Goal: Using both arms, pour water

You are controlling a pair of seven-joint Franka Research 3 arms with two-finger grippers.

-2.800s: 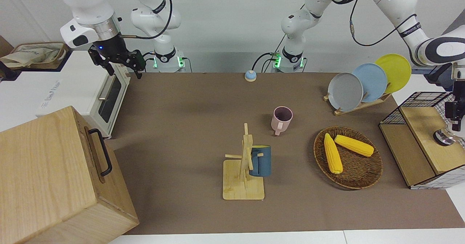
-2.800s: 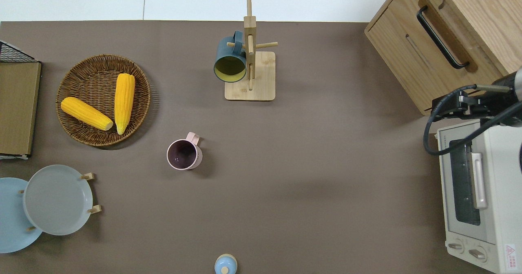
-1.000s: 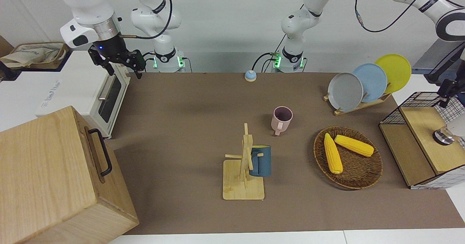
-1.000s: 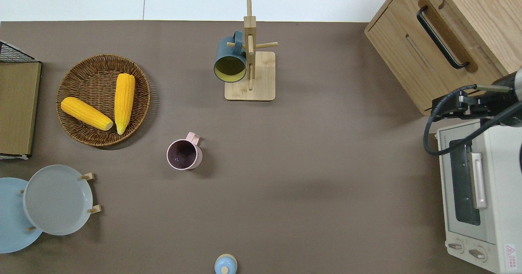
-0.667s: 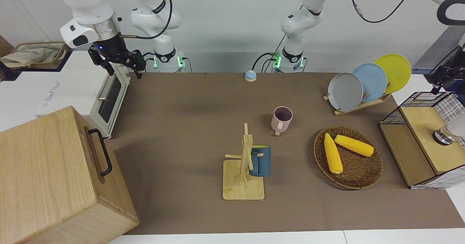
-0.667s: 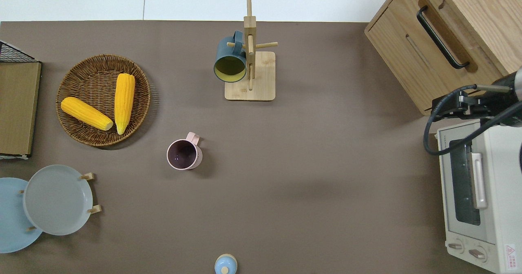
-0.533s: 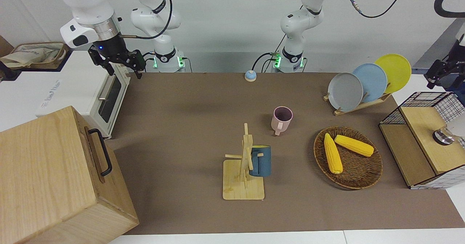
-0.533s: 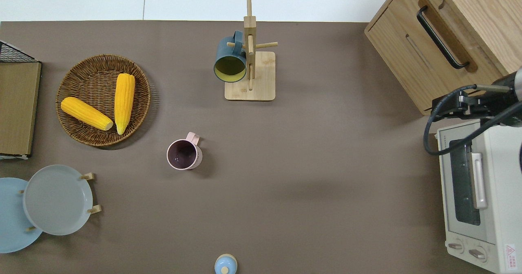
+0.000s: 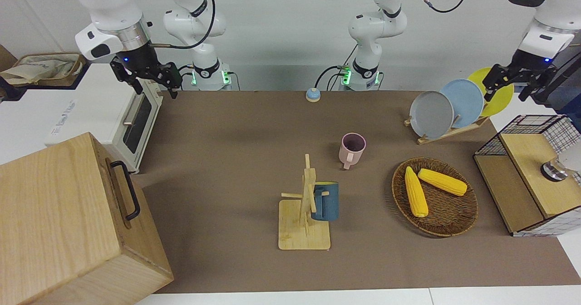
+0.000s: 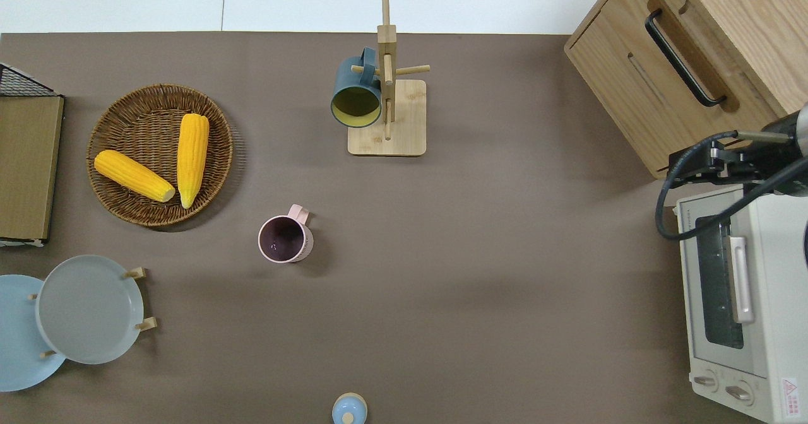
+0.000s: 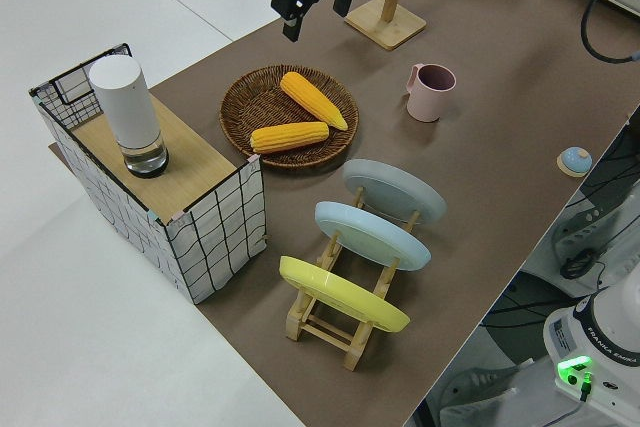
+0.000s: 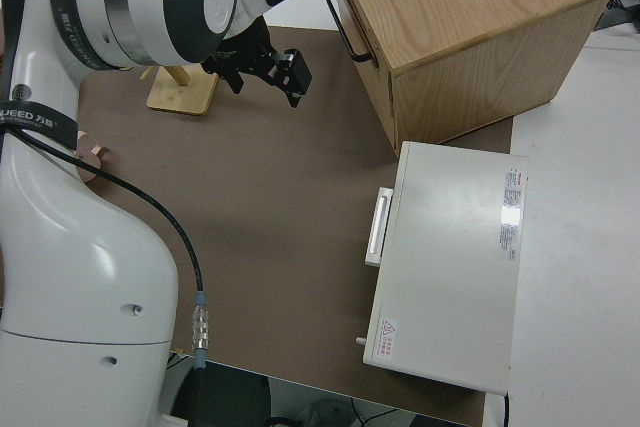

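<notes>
A pink mug [image 9: 352,147] stands upright mid-table, also in the overhead view [image 10: 285,239]. A dark blue mug [image 9: 326,200] hangs on a wooden mug tree [image 9: 305,223]. A white cylindrical bottle [image 11: 128,97] stands on the wooden top of a wire box [image 11: 215,217] at the left arm's end of the table. My left gripper [image 9: 506,91] is open and empty, up in the air by the plate rack; it shows in the left side view [image 11: 314,5] and is outside the overhead view. My right arm is parked, its gripper [image 9: 155,89] open.
A wicker basket [image 9: 454,225] holds two corn cobs. A rack [image 9: 454,130] holds a grey, a blue and a yellow plate. A toaster oven [image 10: 738,298] and a wooden cabinet [image 10: 682,64] stand at the right arm's end. A small blue knob [image 9: 312,95] sits near the robots.
My left arm has risen from the bottle on the wire box and swung toward the plate rack, gripper empty. The bottle stays on the box. The right arm has not moved.
</notes>
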